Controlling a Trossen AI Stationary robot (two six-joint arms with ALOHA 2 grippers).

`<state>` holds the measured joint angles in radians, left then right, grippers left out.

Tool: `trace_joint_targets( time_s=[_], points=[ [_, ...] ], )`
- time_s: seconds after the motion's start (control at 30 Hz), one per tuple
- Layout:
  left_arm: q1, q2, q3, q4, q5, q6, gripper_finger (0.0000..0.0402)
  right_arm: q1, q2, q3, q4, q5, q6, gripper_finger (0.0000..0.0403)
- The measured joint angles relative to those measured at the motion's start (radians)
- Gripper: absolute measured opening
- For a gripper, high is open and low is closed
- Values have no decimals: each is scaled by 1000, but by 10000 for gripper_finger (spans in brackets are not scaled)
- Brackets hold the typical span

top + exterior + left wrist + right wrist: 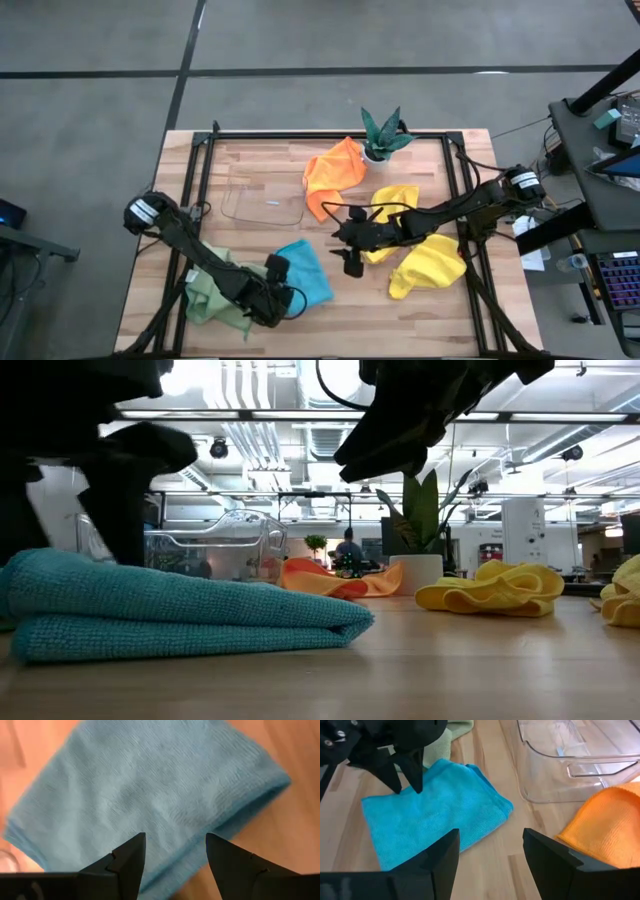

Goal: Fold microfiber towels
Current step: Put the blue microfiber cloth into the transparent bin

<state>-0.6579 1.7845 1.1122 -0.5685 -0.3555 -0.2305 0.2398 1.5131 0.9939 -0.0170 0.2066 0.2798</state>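
Folding is under way on the wooden table (250,160): the blue towel (305,272) lies doubled over near the front edge, with the left hand (283,299) poised just over its near corner, fingers spread and gripping nothing. The right hand (350,262), also open and empty, hangs just right of it. A pale green towel (212,292) sits crumpled under the left arm; the orange towel (333,175) and two yellow towels (428,265) wait farther right. The blue one looks nearly finished, so the next move likely calls for another fold or setting it aside.
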Motion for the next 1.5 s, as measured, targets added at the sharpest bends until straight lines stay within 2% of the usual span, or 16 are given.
trace_joint_targets(
  time_s=[0.13,0.27,0.43,0.53,0.63,0.77,0.9,1.1,1.23,1.5],
  points=[
    [0,2,4,20,-80,3,192,0,0,0,0,0,11,207],
    [0,-7,25,20,-91,1,192,0,1,0,-1,-7,11,208],
    [-1,-9,85,32,-104,-2,192,24,1,0,-2,-104,-11,208],
    [-1,-9,130,46,-150,-57,192,63,1,0,-3,-163,-57,207],
    [-1,-10,169,63,-157,-151,192,106,1,0,2,-163,-83,207],
    [-1,-11,177,176,-158,-262,192,167,1,0,41,-162,-82,208],
    [-1,-11,168,265,-147,-318,192,208,4,1,52,-151,54,207],
    [-2,-12,149,268,-134,-444,192,214,9,1,-29,-105,332,208],
    [-2,-13,109,259,-130,-531,192,209,36,0,-25,-71,392,208],
    [-9,-13,7,104,-94,-722,192,133,161,0,111,-46,477,208]
  ],
)
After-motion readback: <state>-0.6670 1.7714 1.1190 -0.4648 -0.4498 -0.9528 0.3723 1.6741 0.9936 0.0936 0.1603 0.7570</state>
